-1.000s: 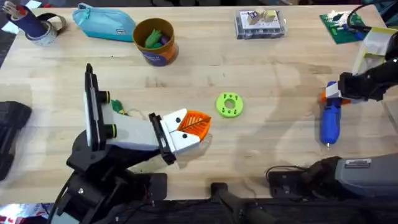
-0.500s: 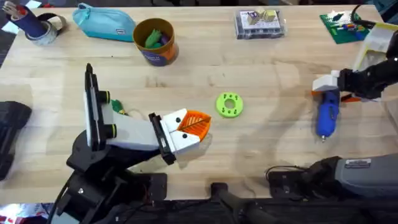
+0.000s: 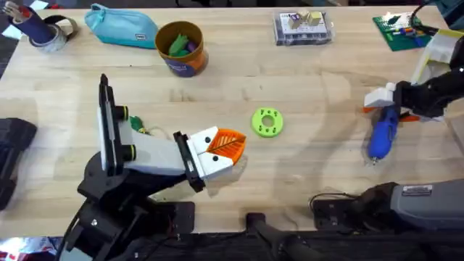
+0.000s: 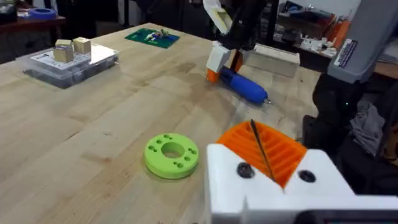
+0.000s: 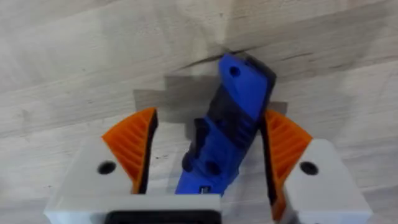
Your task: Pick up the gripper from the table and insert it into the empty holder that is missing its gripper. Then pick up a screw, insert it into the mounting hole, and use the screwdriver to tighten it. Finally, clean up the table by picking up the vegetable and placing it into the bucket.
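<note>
Looking down from overhead: at the right edge of the pale wooden tabletop (image 3: 319, 87), finds the right hand (image 3: 384, 104) over the rear end of the blue pen-shaped electric screwdriver (image 3: 382, 134), whose thin bit points toward the near edge. Finds at lower left the white blocky wedge-shaped left hand with a black back plate (image 3: 206, 163) at the end of the left arm, with its small orange triangular ribbed finger pads pressed together. Finds the left hand (image 3: 217, 154) closed. Places the round green disc with holes (image 3: 267, 122) just beyond the left hand, and the ochre-yellow bucket with a purple lower band (image 3: 181, 47), something green inside, beside the teal zip pouch (image 3: 122, 27) at the far left.

Turning to the left wrist view: shows the finger pads at the tip of the left hand, the disc (image 4: 171, 155) near them, and farther off the screwdriver (image 4: 245, 86) with its bit down at the tabletop under the right hand (image 4: 217, 62).

Turning to the right wrist view: shows the right hand (image 5: 208, 149) fairly wide, its orange ribbed pads (image 5: 134, 146) straddling the screwdriver (image 5: 227, 130), one touching, the other apart.
</note>
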Controlling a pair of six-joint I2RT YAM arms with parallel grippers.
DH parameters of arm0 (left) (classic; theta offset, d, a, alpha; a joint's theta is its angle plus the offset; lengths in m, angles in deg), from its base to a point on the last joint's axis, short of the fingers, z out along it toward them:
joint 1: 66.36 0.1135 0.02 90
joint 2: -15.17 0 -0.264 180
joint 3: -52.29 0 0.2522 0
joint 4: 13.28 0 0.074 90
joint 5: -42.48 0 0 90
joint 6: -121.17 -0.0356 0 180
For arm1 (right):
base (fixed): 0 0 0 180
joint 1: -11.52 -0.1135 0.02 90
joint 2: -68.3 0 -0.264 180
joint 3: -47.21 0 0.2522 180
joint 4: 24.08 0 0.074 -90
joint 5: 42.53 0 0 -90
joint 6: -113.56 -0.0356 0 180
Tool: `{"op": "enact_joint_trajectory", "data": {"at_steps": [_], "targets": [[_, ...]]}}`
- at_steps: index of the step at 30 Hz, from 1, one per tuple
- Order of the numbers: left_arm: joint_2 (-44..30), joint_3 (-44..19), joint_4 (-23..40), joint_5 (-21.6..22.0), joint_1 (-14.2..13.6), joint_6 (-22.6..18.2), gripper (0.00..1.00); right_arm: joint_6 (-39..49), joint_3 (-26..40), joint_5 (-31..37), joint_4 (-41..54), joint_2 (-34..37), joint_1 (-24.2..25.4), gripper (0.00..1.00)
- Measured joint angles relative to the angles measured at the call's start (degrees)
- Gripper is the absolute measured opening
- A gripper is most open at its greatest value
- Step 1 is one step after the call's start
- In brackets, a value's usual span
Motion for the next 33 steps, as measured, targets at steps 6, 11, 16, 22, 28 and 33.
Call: {"op": "enact_joint_trajectory", "data": {"at_steps": [6, 11, 16, 22, 28, 33], "targets": [[0.01, 0.0, 0.0, 0.0, 0.0, 0.0, 0.016, -1.48, 0.0, 0.11, -1.11, 0.0, 0.0, 0.767], [0.02, 0.0, 0.0, 0.0, 0.0, 0.0, 0.016, -2.65, -0.21, 0.11, -2.14, 0.0, 0.0, 0.601], [0.01, 0.0, 0.0, 0.0, 0.0, 0.0, 0.016, -3.4, -0.24, 0.09, -2.4, 0.15, 0.0, 0.503], [0.01, 0.0, 0.0, 0.0, 0.0, 0.0, 0.016, -3.6, -0.24, -0.04, -2.37, 0.22, 0.0, 0.56], [0.01, 0.0, 0.0, 0.0, 0.0, 0.0, 0.016, -1.1, -0.26, 0.03, -2.32, 0.22, -1.25, 0.695], [0.02, 0.0, 0.0, 0.0, 0.0, 0.0, 0.016, 2.18, -0.34, 0.91, -2.34, 0.22, -3.57, 0.7]]}}
